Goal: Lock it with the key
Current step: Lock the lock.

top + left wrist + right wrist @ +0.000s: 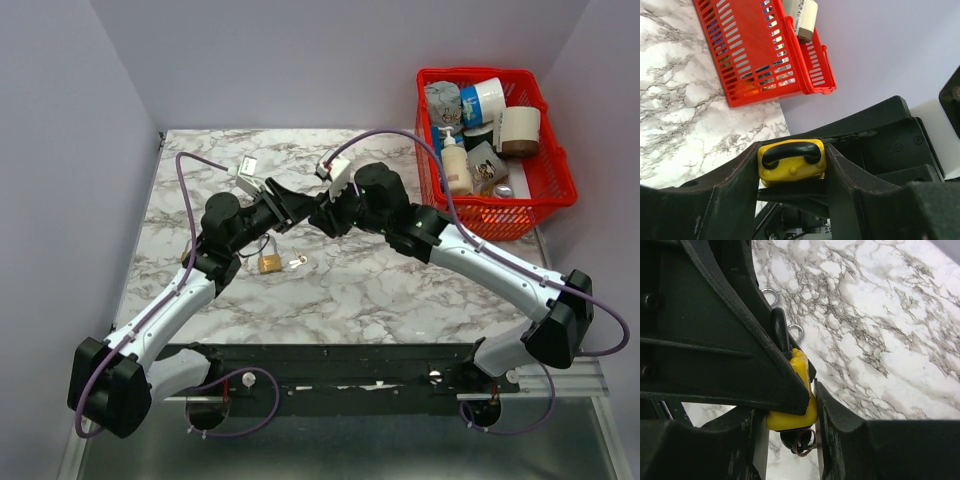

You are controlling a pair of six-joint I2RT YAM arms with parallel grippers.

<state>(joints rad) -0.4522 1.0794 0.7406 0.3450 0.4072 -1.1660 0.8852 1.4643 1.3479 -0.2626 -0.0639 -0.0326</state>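
A yellow padlock with a black shackle is clamped between the fingers of my left gripper, held up above the marble table. My right gripper meets it from the other side at mid-table. Its fingers close round the padlock's lower end and the black-headed key with its wire ring, which sticks out of the padlock's underside. In the top view the left gripper touches the right one, and the padlock is hidden between them.
A brass padlock with its keys lies on the table below the grippers. A red basket full of bottles and jars stands at the back right, also in the left wrist view. Walls close in the left and back.
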